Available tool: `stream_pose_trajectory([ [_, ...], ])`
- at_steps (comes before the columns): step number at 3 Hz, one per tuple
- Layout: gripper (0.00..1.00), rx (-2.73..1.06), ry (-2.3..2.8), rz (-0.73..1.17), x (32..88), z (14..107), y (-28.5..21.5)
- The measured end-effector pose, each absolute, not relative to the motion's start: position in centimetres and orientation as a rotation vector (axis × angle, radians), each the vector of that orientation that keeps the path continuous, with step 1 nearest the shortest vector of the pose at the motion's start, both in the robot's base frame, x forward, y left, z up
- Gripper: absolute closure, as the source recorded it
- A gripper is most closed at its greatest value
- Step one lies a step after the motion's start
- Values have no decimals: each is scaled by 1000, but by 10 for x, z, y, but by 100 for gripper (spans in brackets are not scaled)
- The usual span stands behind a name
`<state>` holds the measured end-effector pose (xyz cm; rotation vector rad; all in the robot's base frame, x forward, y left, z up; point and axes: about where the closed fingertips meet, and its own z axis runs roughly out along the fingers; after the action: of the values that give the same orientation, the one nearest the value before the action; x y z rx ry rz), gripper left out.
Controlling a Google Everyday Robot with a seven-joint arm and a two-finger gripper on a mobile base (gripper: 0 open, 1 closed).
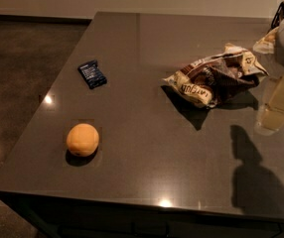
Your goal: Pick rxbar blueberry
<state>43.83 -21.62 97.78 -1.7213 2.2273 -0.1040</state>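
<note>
The rxbar blueberry [92, 74] is a small flat dark navy wrapper with white lettering, lying on the grey table [147, 148] toward its left side. My gripper [276, 114] is at the far right edge of the view, cream-coloured, held above the table's right part, far from the bar and to the right of the snack bag. Nothing shows in it.
A round orange fruit [83, 140] sits near the table's front left. A crumpled brown-and-cream snack bag [215, 77] lies at centre right. A dark wire object [282, 14] stands at the back right corner. The table's left and front edges drop to the floor.
</note>
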Motion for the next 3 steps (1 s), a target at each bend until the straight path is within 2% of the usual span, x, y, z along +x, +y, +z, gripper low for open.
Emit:
stream_pose_trajectory([
  [2,0,-1721,2218,-83,446,979,-206],
  [3,0,-1721,2194,-6,465,980,-154],
])
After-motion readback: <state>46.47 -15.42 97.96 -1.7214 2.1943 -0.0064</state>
